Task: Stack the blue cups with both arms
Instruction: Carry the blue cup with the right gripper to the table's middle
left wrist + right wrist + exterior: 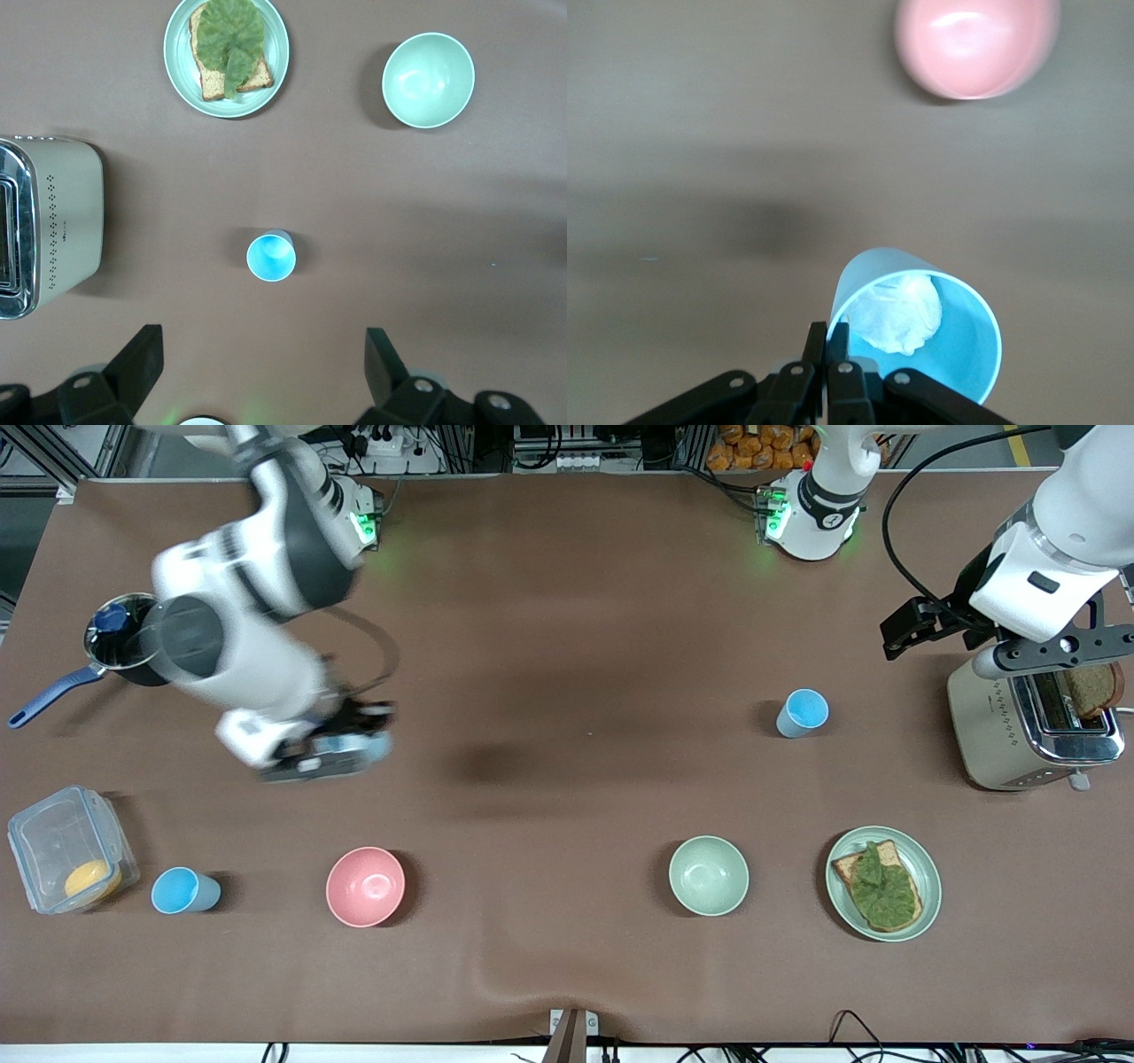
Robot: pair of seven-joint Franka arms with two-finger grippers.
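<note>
Front view: two blue cups stand on the surface, one (803,714) near the toaster (1032,726), another (183,891) between the pink bowl (365,886) and a clear box (66,849) with something orange inside; a plate (921,881) carries toast. Left wrist view: the left gripper (261,376), spread wide, hangs over the first cup, which is empty. Right wrist view: the right gripper (831,350) pinches the rim of a third cup (930,328) holding a white wad, blurred in the front view.

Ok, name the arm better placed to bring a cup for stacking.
Right. The right gripper is shut on the rim of a blue cup, lifted over the table. The left gripper hangs open and empty above the cup beside the toaster.
</note>
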